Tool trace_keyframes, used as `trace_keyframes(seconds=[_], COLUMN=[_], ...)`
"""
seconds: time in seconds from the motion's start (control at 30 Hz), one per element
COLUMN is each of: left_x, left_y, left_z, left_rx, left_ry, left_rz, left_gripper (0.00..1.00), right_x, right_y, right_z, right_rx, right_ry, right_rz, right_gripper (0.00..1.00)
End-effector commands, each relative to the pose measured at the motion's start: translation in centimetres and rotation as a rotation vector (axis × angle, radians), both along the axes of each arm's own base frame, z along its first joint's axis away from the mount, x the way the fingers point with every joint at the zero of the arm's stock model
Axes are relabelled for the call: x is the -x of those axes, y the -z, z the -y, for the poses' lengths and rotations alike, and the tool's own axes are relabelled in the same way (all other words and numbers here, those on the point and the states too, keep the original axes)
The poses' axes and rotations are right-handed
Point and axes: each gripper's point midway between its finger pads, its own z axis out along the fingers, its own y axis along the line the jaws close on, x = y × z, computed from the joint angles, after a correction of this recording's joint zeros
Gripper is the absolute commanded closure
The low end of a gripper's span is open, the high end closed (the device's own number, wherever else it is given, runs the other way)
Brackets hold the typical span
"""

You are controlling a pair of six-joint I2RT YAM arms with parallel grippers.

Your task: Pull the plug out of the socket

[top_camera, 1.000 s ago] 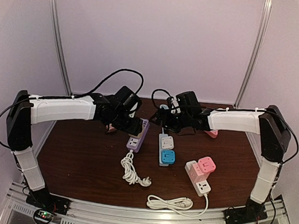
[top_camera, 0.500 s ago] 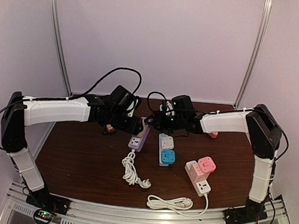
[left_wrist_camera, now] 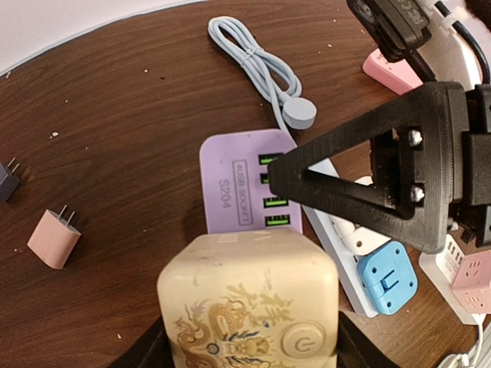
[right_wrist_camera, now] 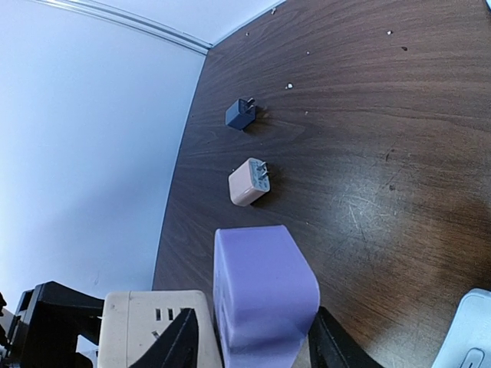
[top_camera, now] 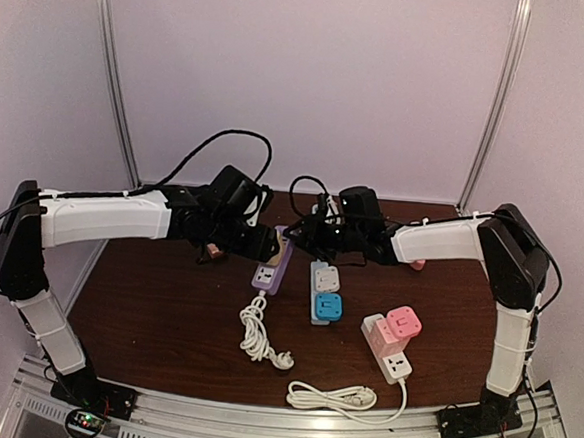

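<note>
My left fingers [left_wrist_camera: 146, 354], mostly cut off below, clamp the cream cube [left_wrist_camera: 245, 307]. My right fingers [right_wrist_camera: 178, 345] flank the purple block [right_wrist_camera: 265, 291] beside it, though I cannot tell whether they grip. Beyond them a pink charger [right_wrist_camera: 247, 182] and a dark charger [right_wrist_camera: 240, 115] lie on the counter [right_wrist_camera: 368, 115].

The cream cube [left_wrist_camera: 245, 307] and the left fingers [left_wrist_camera: 142, 356] gripping it run off the left wrist view's bottom edge.

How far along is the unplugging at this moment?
Not done yet: a pink plug and a dark plug lie loose on the table. In hand: left gripper clamps the cream cube; right gripper flanks the purple strip. Left: cube sits on strip, not yet pulled apart.
</note>
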Motion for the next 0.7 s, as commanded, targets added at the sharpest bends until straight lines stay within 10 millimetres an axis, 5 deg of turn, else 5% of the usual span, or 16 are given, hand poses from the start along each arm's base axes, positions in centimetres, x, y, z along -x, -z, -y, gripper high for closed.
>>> trace_keyframes(seconds=[0.0,0.17,0.27,0.5,0.67], left_x=[-0.9,-1.0,-1.1,-0.8,-0.6], left_y=[-4.8,-5.1,-5.2,-5.6,-7.3], left_z=[2.0,1.9,2.0,1.8,1.1], left_rx=[0.162,0.170,0.172,0.200,0.242], left_ry=[0.022,0.016,0.019,0.019,0.012], left_rz=[0.099,0.101,0.101,0.094,0.127], left_gripper=[0.86,0.86,0.86,0.86,0.86], right_x=[0.5,0.5,0.5,0.2,-0.2], right_y=[-0.6,-0.1,0.0,-0.2,0.4], right_z=[-0.8,-0.7,-0.7,-0.5,0.6], right_rx=[-0.039,-0.026,-0.025,-0.013,0.028], right_ry=[-0.034,-0.030,-0.027,-0.017,0.040], right_rz=[0.021,0.015,0.015,0.030,0.045], right_gripper=[0.46,0.45,0.52,0.93,1.00])
